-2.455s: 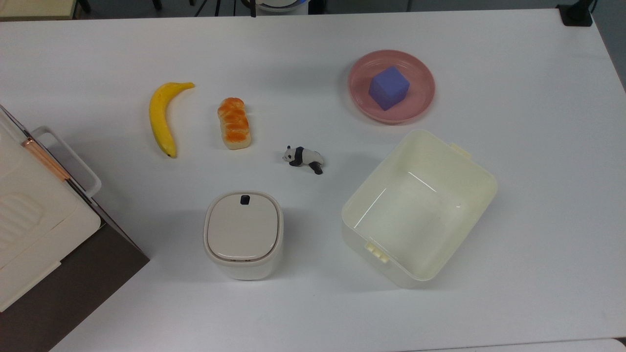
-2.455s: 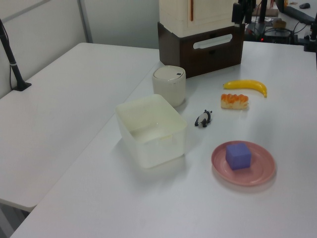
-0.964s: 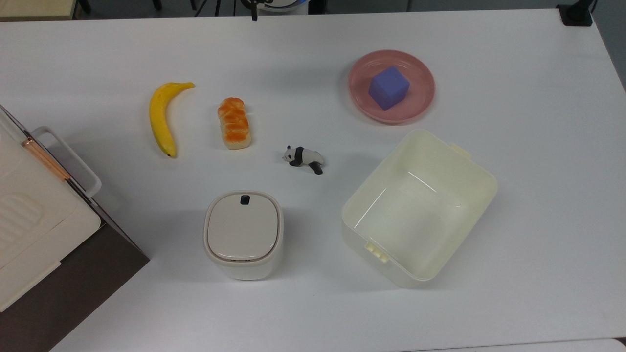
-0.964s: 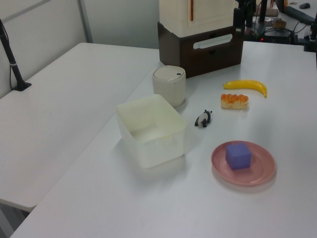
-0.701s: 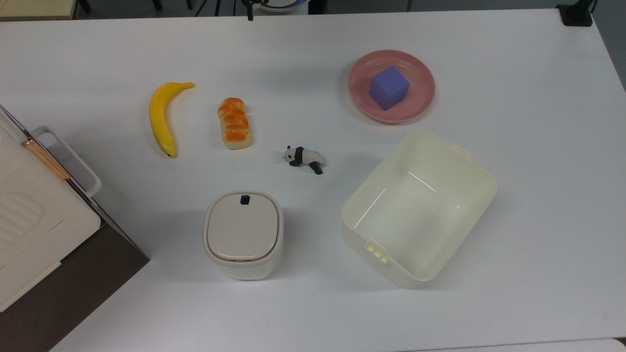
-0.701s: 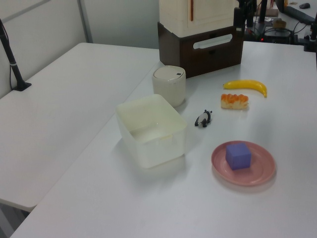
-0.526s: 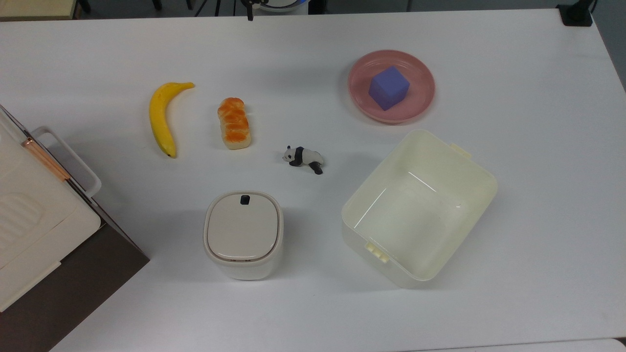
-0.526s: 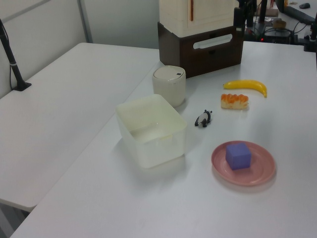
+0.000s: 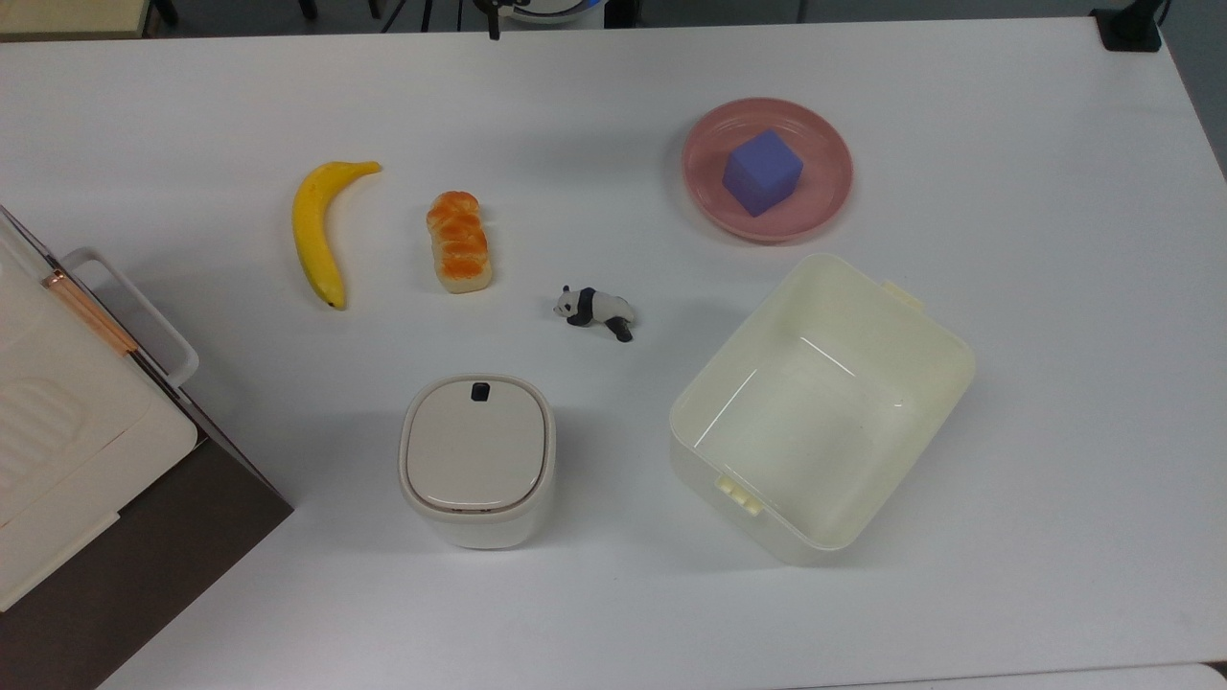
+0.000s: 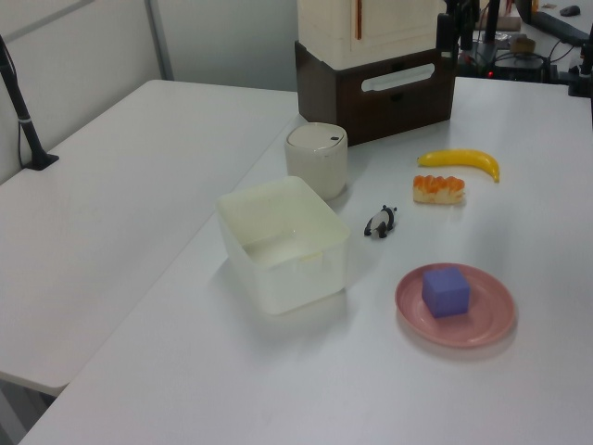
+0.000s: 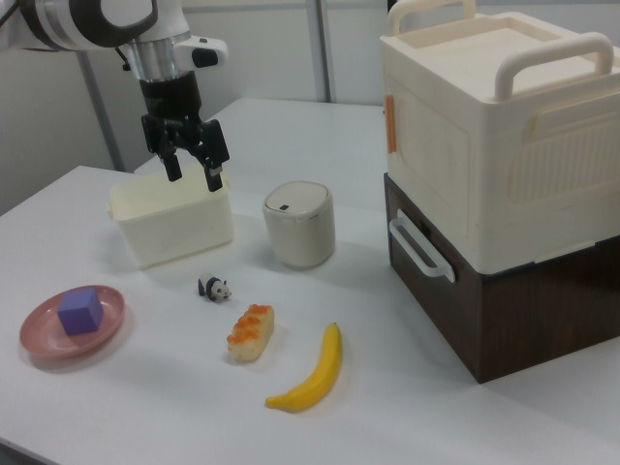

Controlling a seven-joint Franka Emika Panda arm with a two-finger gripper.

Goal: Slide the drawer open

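One drawer point(image 11: 484, 300), shut, at the right view's 3 o'clock under one white appliance point(image 11: 494, 126). Gripper point(image 11: 192, 174) hangs released at 10 o'clock over one tub point(image 11: 172, 225). On the bench point(image 9: 1054, 287): one banana point(image 9: 316, 230), one bread roll point(image 9: 458, 240), one panda point(image 9: 594, 310).

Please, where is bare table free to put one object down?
Bare table lies on the top view's right of the tub and plate, and along its top edge above the banana. It is crowded among bread, panda and bin.
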